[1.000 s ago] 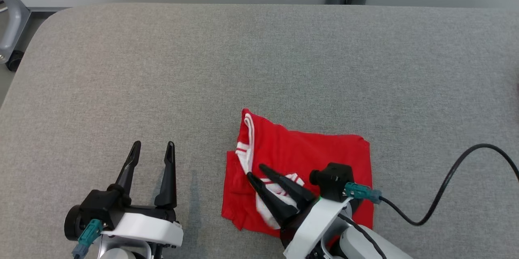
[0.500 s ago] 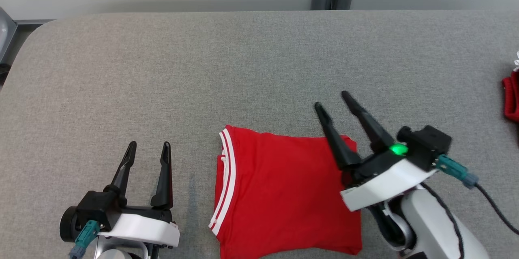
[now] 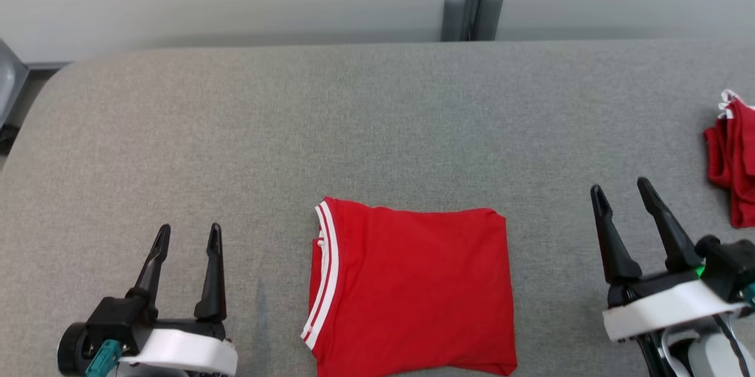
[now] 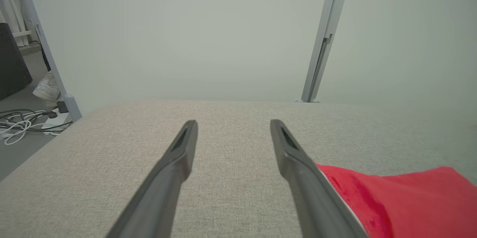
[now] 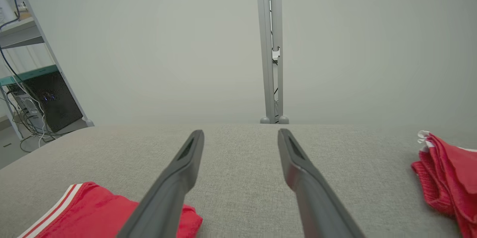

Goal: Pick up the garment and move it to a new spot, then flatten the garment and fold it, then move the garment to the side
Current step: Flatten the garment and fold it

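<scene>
Garment (image 3: 413,288): red, folded flat, striped collar at left, lying front-centre on grey table (image 3: 295,129). Left gripper (image 3: 189,228): left of garment, fingers spread, empty. Right gripper (image 3: 620,186): right of garment, fingers spread, empty. Crumpled red cloth (image 3: 731,164): far right.

Grey fabric-covered surface (image 3: 377,117), rounded far-left corner.
A folded red garment (image 3: 413,288) with white-striped trim is laid flat near the front edge; a crumpled red cloth (image 3: 731,159) is seen far right, well apart.
</scene>
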`<state>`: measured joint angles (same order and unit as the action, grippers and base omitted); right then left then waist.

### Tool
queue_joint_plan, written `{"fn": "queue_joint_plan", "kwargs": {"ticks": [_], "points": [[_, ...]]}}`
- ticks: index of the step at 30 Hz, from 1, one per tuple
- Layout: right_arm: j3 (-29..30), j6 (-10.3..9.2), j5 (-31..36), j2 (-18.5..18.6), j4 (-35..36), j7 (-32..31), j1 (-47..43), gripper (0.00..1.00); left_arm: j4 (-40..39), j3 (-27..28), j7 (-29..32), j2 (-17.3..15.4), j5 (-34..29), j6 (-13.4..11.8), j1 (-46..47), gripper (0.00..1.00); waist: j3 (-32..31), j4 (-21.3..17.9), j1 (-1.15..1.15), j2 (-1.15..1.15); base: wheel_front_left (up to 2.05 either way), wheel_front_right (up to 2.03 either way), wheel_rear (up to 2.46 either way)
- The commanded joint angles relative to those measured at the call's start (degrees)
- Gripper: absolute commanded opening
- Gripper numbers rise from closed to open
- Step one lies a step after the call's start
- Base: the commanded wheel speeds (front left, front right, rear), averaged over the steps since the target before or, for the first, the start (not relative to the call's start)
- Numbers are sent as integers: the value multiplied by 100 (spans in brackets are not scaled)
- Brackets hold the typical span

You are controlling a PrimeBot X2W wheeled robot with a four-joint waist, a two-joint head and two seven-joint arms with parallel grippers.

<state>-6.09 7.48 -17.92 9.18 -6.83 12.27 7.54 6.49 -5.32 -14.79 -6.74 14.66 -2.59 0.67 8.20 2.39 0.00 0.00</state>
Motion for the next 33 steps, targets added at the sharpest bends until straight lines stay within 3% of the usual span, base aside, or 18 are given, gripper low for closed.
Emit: {"fn": "queue_joint_plan", "kwargs": {"ticks": [1,15,33], "points": [[45,2,20,-1,49,-24,-81,100,-46,34,15,-56,4,-37,-45,100,-111,-26,0,0,0,0,0],[497,2,308,-62,543,-462,-1178,100,-495,4,558,-320,-36,-161,-776,100,-843,-72,0,0,0,0,0],[703,2,297,-303,939,-639,-1540,100,-880,-34,850,-428,42,-310,-1071,100,-970,-155,0,0,0,0,0]]}}
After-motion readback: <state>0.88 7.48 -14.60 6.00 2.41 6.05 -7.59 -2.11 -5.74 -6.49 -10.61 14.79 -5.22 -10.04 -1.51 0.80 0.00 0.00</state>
